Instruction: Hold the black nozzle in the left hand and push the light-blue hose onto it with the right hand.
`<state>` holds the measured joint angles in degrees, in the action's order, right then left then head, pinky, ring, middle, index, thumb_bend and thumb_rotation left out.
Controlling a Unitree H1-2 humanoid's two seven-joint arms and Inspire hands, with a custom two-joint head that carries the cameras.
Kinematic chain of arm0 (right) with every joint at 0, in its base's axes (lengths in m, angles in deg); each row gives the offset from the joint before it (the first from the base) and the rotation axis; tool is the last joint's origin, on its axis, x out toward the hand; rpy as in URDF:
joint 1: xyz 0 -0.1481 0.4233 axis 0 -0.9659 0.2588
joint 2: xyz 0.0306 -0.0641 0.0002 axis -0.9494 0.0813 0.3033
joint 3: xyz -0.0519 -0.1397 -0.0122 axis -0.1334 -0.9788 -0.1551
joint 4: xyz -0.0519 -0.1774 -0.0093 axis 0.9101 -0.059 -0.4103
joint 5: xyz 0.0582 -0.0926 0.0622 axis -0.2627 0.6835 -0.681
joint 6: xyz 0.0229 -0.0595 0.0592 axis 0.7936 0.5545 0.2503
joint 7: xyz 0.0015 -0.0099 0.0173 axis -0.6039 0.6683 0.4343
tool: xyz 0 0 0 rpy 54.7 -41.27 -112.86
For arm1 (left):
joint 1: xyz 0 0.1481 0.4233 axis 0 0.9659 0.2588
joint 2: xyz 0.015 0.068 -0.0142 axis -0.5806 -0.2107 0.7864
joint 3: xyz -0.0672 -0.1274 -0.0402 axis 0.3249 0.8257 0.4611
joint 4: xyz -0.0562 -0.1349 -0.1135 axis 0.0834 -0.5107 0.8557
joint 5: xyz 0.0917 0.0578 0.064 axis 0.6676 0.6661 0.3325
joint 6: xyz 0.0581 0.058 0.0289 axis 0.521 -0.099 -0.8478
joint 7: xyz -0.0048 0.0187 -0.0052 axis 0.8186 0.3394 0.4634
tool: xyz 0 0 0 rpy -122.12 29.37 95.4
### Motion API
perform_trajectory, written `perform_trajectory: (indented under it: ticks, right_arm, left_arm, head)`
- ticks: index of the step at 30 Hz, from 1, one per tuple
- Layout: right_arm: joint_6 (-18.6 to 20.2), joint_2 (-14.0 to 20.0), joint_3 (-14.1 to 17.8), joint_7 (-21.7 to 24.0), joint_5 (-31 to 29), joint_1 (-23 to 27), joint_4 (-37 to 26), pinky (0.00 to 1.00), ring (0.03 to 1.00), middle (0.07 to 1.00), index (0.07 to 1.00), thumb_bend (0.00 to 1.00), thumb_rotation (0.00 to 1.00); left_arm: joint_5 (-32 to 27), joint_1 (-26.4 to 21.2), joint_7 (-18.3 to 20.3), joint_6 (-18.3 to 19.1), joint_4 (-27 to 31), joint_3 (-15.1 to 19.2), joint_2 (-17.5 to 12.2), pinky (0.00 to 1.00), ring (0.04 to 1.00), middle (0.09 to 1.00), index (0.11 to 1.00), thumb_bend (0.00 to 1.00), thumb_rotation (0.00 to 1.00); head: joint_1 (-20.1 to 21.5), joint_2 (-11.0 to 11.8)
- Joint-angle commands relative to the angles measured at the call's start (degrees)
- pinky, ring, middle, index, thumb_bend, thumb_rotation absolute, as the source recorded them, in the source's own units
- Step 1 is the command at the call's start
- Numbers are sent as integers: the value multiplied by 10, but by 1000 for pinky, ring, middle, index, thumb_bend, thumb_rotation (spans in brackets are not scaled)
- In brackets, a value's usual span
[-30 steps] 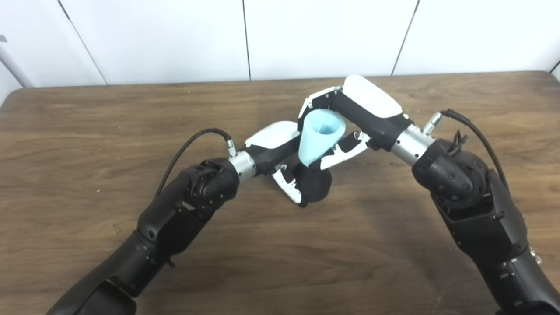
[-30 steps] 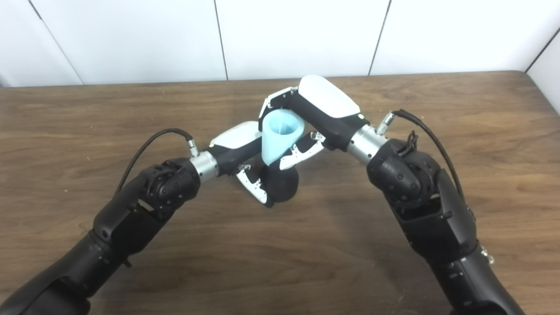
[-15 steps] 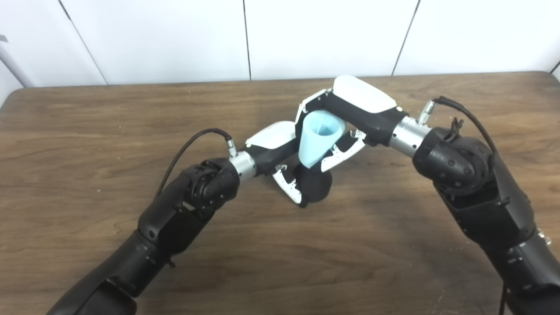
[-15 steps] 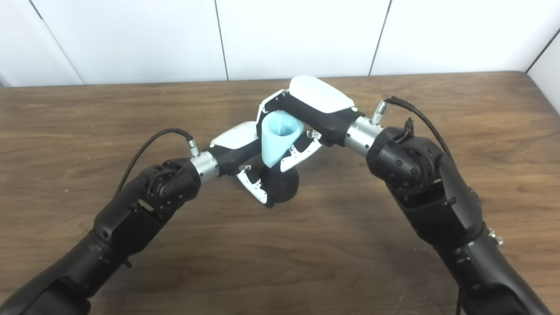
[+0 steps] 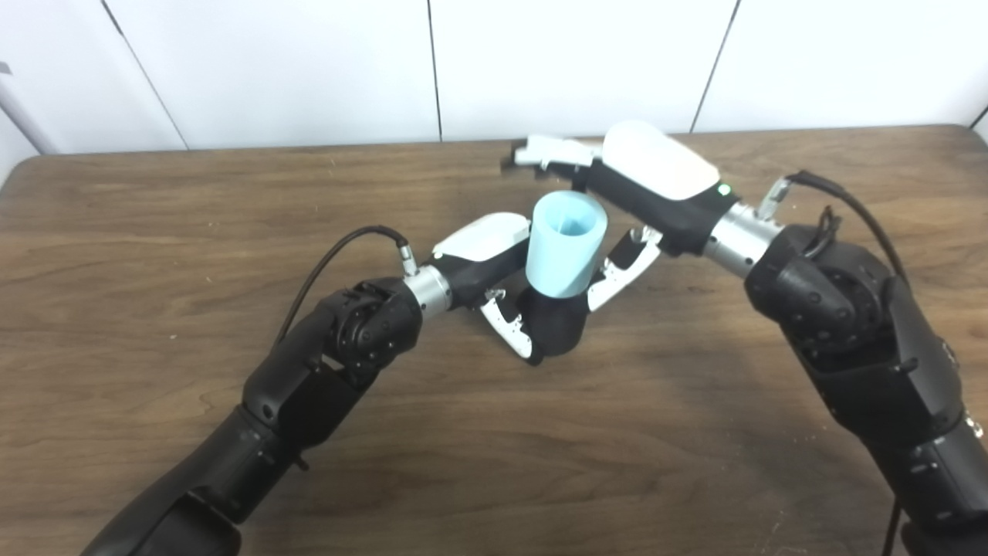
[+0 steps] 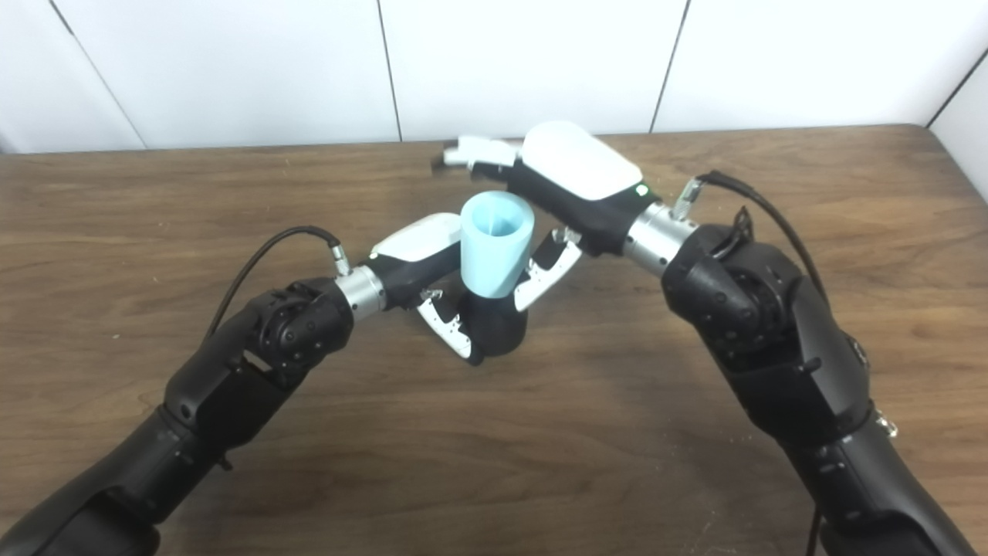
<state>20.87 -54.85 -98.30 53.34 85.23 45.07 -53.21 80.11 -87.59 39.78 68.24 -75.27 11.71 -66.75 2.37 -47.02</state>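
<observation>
Light-blue hose [image 5: 566, 245] stands upright on the black nozzle [image 5: 554, 328] at table centre, which the left hand [image 5: 494, 286] clasps. The right hand [image 5: 617, 208], at two o'clock, is spread, holding nothing. If only loosely seated, the hose could topple off.

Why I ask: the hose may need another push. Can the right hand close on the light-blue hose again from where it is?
Probably yes: the right hand is open beside the light-blue hose, with nothing between them.

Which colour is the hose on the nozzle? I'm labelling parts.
Light blue hose, clearest in the left eye view.
</observation>
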Motion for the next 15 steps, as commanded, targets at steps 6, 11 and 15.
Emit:
perform_trajectory:
  ticks: [6, 11, 15]
  right_arm:
    - [-20, -4, 31, -22, -13, 21, -24, 689, 894, 966, 933, 877, 230]
    - [-25, -4, 49, -23, -28, 23, -32, 681, 890, 969, 932, 870, 248]
    - [-38, 5, 64, -21, -57, 18, -37, 684, 889, 963, 924, 865, 265]
  left_arm:
    - [12, 28, 56, 12, -30, -27, -9, 1000, 628, 521, 467, 522, 0]
    - [11, 27, 58, 13, -28, -27, -11, 1000, 627, 521, 468, 522, 0]
    - [10, 26, 58, 11, -32, -27, -10, 1000, 625, 520, 468, 522, 0]
  head:
    - [0, 0]
    - [-1, 0]
    - [-2, 0]
